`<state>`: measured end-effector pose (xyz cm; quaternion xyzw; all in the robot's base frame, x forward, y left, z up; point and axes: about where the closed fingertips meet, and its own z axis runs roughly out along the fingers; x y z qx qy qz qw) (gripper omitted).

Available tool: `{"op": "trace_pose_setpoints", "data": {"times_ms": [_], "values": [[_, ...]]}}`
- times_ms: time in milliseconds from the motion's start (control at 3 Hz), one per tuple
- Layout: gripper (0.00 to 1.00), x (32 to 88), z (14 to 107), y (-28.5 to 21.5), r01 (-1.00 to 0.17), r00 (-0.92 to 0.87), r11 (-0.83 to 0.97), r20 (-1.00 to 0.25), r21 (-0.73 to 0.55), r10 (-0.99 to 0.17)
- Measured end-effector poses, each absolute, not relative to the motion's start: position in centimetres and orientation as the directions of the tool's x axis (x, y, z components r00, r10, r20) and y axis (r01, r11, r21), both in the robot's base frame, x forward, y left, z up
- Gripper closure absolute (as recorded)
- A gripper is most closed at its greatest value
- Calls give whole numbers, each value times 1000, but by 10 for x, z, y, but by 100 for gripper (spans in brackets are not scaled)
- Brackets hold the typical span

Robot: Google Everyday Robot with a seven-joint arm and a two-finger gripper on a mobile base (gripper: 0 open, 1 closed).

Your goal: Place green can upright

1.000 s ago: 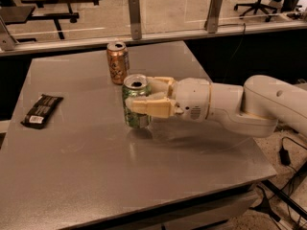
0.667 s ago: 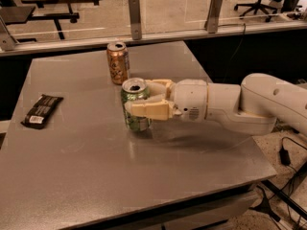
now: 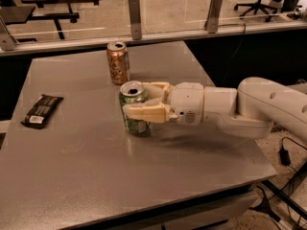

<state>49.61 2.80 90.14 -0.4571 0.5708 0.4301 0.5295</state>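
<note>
The green can (image 3: 134, 125) stands upright on the grey table (image 3: 86, 162), a little right of the middle, with its silver top open to view. My gripper (image 3: 135, 99) reaches in from the right and is opening around the can. One cream finger (image 3: 144, 113) crosses the can's near side and the other finger (image 3: 154, 87) lies behind it. The white arm (image 3: 249, 109) stretches low over the table's right part.
A gold-brown can (image 3: 118, 62) stands upright just behind the green can, near the far edge. A dark snack packet (image 3: 42, 110) lies at the left. A glass-panelled rail (image 3: 135, 13) runs behind the table. The table's right edge (image 3: 249, 143) lies under the arm.
The gripper and the green can have shifted very slightly to the left. The can stays upright as the gripper opens.
</note>
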Motion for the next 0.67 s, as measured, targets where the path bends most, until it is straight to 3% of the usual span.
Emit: {"op": "trace_pose_setpoints", "data": {"times_ms": [667], "values": [[5,497,897,31,-975,-13,221,-998,0,-57]]}}
